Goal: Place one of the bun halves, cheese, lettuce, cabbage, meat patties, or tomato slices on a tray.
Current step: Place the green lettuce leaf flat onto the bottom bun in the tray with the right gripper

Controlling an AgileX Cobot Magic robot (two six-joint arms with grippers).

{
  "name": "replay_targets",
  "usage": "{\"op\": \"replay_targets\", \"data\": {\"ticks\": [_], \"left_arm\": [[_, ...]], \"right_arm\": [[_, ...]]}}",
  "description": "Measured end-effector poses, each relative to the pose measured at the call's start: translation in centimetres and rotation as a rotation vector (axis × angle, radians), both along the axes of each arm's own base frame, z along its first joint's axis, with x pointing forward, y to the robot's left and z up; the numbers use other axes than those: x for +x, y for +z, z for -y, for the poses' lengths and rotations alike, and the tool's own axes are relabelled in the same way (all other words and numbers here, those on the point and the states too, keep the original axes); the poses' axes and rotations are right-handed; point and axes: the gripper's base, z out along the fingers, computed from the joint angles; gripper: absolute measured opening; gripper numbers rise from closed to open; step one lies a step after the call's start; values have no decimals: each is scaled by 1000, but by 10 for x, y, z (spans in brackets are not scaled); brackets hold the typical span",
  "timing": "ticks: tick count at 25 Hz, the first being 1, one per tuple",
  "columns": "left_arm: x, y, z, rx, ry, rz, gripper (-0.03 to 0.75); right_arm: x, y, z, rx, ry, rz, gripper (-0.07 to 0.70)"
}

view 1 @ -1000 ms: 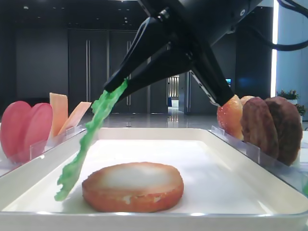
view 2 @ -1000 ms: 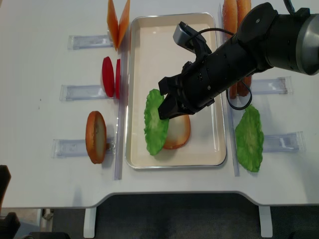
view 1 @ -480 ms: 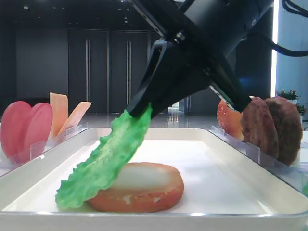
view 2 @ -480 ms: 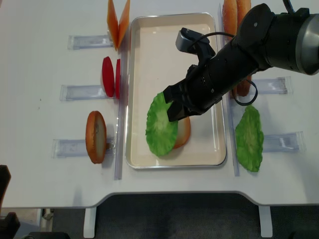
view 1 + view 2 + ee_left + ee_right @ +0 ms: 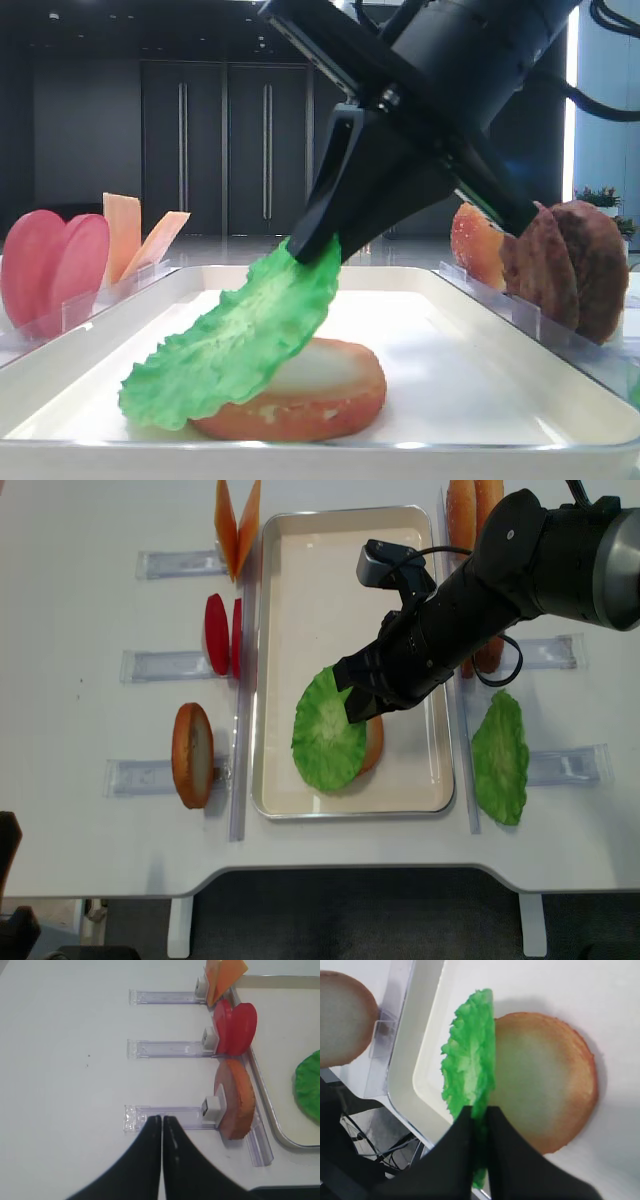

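Visibly ruffled, bright green lettuce point(image 5: 328, 730); veined

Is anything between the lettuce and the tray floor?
Yes. The right claw holds the lettuce tilted over the bun half already lying in the tray; its lower edge hangs over the liner beside it.

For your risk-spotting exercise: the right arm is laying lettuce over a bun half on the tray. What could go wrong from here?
1. The lettuce sits off-centre, overhanging the bun half leftward; once released, it might slide onto the tray.
2. The right gripper is shut on the leaf edge, so its fingers may drag it along when lifting.
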Motion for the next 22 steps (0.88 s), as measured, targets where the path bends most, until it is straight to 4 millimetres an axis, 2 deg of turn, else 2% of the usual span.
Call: {"op": "replay_targets", "data": {"ticks": [15,18,22], "left_arm": [[0,0,0,0,0,0,0],[0,0,0,0,0,0,0],[0,0,0,0,0,0,0]], "right_arm": [[0,-3,3,-45,-18,-14,57],[0,-3,3,-46,-20,-12,162],[1,-3,3,-46,-26,-9,373]]}}
